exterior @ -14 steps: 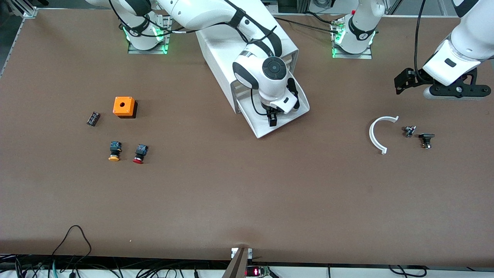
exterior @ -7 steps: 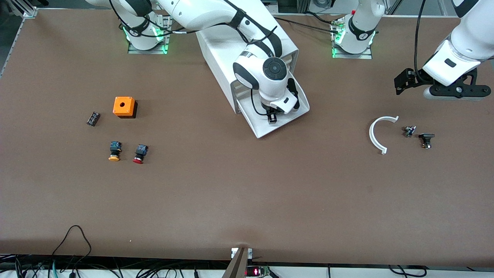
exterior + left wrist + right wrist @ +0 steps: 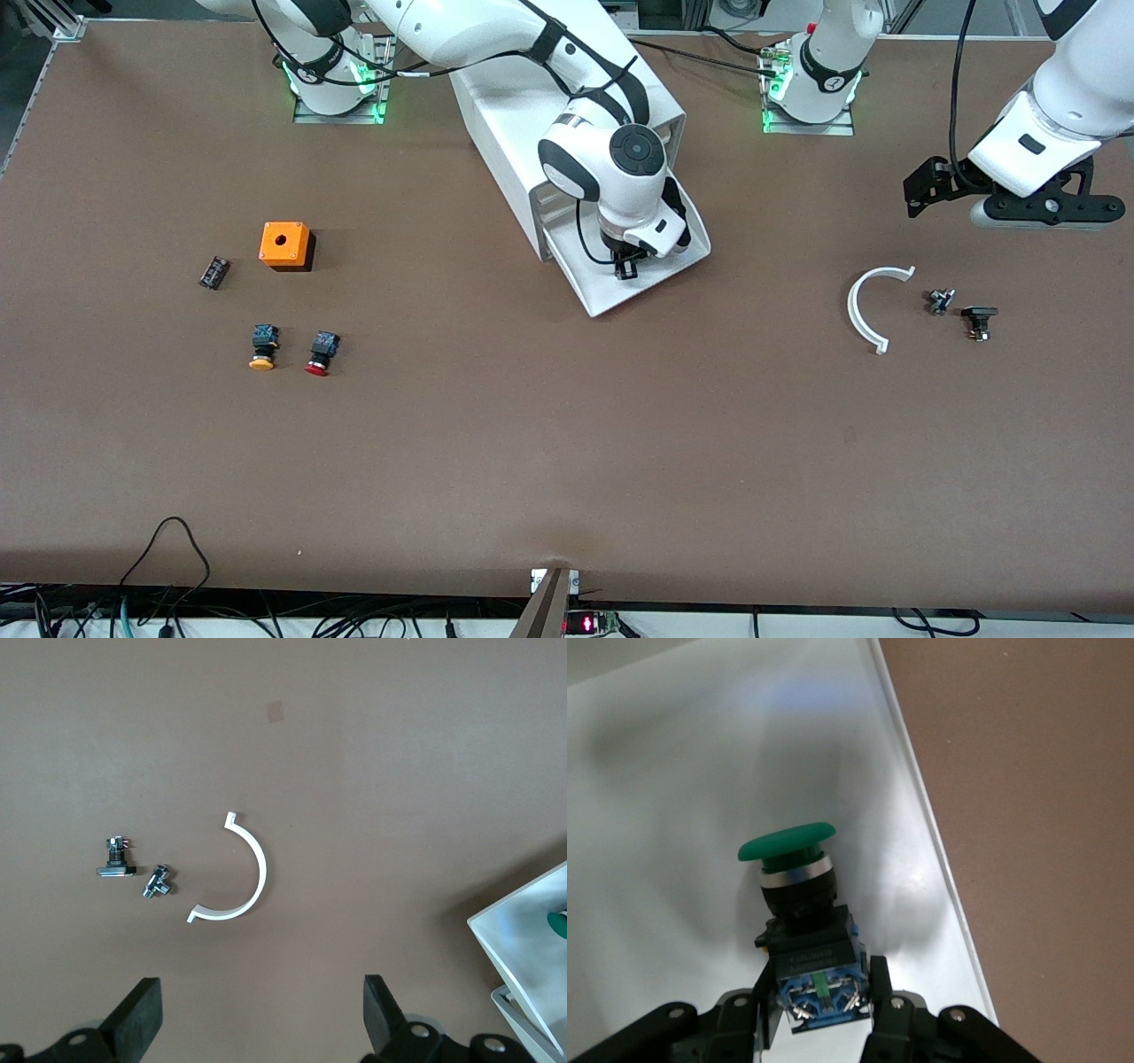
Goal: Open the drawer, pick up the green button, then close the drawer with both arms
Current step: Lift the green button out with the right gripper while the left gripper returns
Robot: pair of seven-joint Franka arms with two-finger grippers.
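The lowest drawer [image 3: 651,288] of the white cabinet [image 3: 505,115] stands pulled out; its white floor [image 3: 673,771] fills the right wrist view. The green-capped button [image 3: 799,904] lies on its side in the drawer near the side wall. My right gripper [image 3: 627,266] is down in the drawer, its fingers [image 3: 877,979] closed on the button's blue body. In the front view the button is hidden under this gripper. My left gripper [image 3: 1045,211] waits open and empty [image 3: 261,1010] above the table at the left arm's end. The drawer's corner [image 3: 523,939] shows in the left wrist view.
An orange box [image 3: 284,244], a small black part [image 3: 213,272], a yellow-capped button [image 3: 262,347] and a red-capped button [image 3: 321,353] lie toward the right arm's end. A white arc piece [image 3: 868,306] and two small metal parts [image 3: 939,301] [image 3: 979,321] lie under the left gripper.
My right gripper has kept its place in the drawer. The left arm has barely moved.
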